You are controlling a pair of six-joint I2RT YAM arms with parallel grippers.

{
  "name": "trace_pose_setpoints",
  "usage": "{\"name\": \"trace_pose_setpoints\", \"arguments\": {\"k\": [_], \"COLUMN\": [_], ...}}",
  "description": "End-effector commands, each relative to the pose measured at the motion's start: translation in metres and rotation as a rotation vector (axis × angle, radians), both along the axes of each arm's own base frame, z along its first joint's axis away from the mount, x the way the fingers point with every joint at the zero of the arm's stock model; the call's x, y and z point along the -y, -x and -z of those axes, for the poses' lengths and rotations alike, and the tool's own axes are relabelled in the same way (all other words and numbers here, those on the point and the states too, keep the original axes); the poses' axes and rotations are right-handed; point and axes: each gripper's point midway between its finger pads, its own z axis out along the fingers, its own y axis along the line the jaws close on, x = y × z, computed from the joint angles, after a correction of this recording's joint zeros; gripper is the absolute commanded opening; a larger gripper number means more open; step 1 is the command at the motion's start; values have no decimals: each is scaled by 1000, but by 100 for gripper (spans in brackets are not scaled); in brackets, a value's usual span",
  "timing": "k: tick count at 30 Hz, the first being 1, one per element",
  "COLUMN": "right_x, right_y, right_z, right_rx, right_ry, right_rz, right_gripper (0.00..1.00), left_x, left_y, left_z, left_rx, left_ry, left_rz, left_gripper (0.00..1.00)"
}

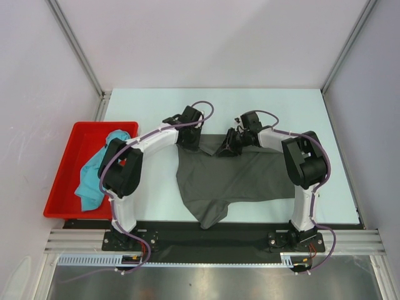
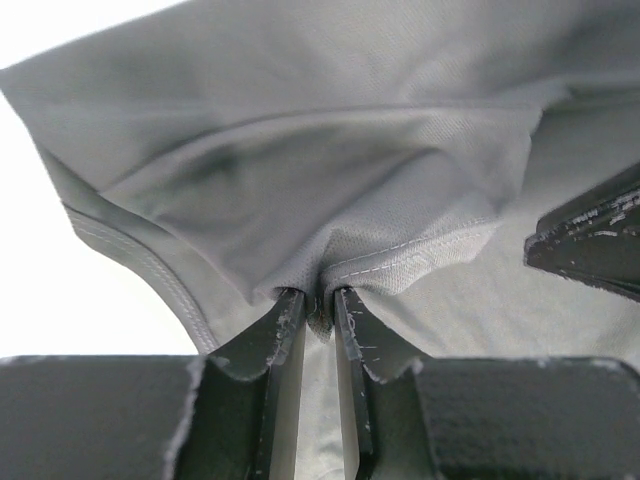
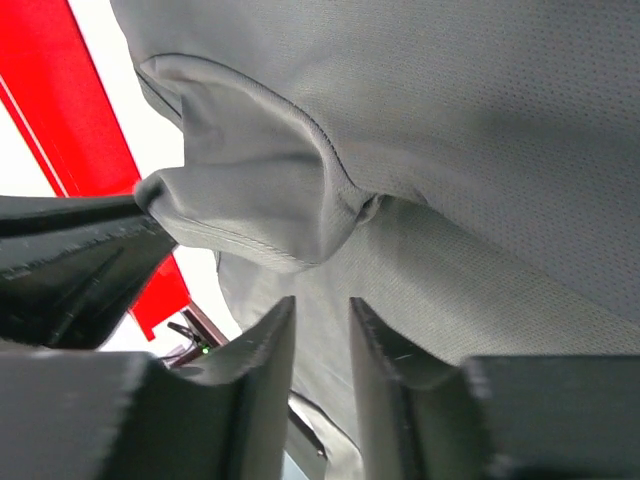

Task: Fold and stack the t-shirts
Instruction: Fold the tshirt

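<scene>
Bunching grey t-shirt (image 2: 300, 150) hem between left fingers (image 2: 284, 335)

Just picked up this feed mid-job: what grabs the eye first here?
The dark grey t-shirt sprawls rumpled across the middle of the table, with both arms reaching to its far edge. There the left tool pinches a fold at a stitched edge, while the right tool sits close beside it, jaws apart over the cloth. At the table's left side, a teal t-shirt lies bunched in a red tray.
</scene>
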Motion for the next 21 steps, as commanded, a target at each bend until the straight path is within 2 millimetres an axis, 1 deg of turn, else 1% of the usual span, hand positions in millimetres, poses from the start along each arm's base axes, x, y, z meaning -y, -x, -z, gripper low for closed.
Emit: {"name": "trace_pose_setpoints", "arguments": {"k": [1,5,6,9,11,13,17,20,21], "right_x": [-13,-19,-21,-23,-26,-27,-29,-31,-32], "right_y": [-6,-8,-9,-16,-22,-25,-36,-42,-47], "right_z": [-5,-3,-2,-1,-3,1,0,5,2], "right_rx": [23,24,28,32,44,36,50,46,57], "right_ry": [-27,-27,-24,-20,-23,-14,-11,-8,-7], "right_rz": [-28,-44,-46,-42,-41,-37,-23,-20,-17], "right_gripper": [26,23,21,17,17,17,17,18,18], "left_x": [1,-1,3,5,5,5,3,2,2], "left_y": [-19,-26,-24,-21,-19,-18,-14,-12,-12], "left_z": [-22,-27,-26,-23,-21,-21,-20,-19,-19], "left_rx": [37,51,38,23,15,16,10,6,7], "left_ry": [66,76,91,98,102,104,102,102,103], "left_rz": [-43,-51,-37,-23,-18,-16,-13,-13,-12], "left_gripper": [22,23,22,22,23,23,23,23,23]}}
